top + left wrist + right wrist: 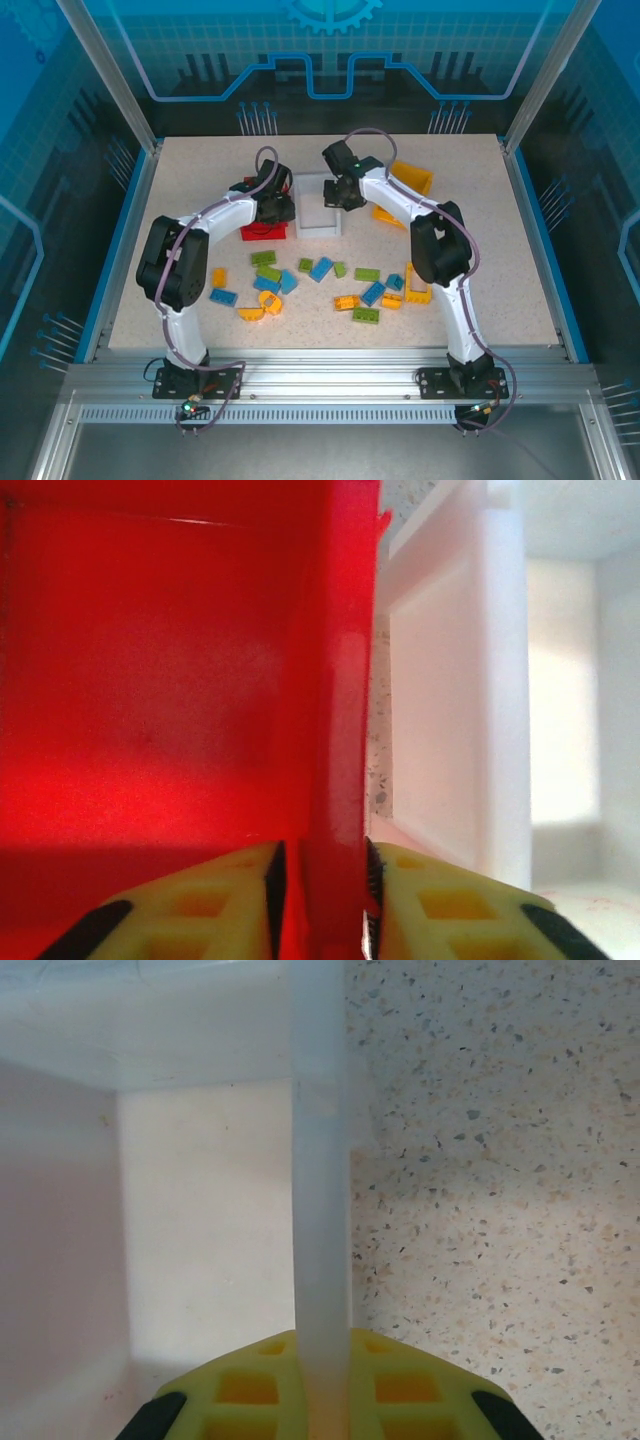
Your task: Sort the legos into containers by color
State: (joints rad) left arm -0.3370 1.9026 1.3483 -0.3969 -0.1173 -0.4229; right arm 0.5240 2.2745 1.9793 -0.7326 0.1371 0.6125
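The red bin [262, 231] stands left of the white bin [318, 212] at mid-table. My left gripper [277, 206] is opening around the red bin's right wall [345, 680], one finger inside and one outside [320, 865]. My right gripper [346, 192] is shut on the white bin's right wall [320, 1160], straddling it [322, 1345]. Both bins look empty inside. The orange-yellow bin [412, 178] lies tilted at the back right. Blue [321, 268], green [264, 258] and orange-yellow legos [346, 302] lie scattered on the table in front of the bins.
The white bin's side [450, 680] stands a narrow gap right of the red wall. Bare speckled table [480, 1160] lies right of the white bin. An orange-yellow frame-shaped piece [417, 284] rests by the right arm. A raised blue rim [535, 230] edges the table.
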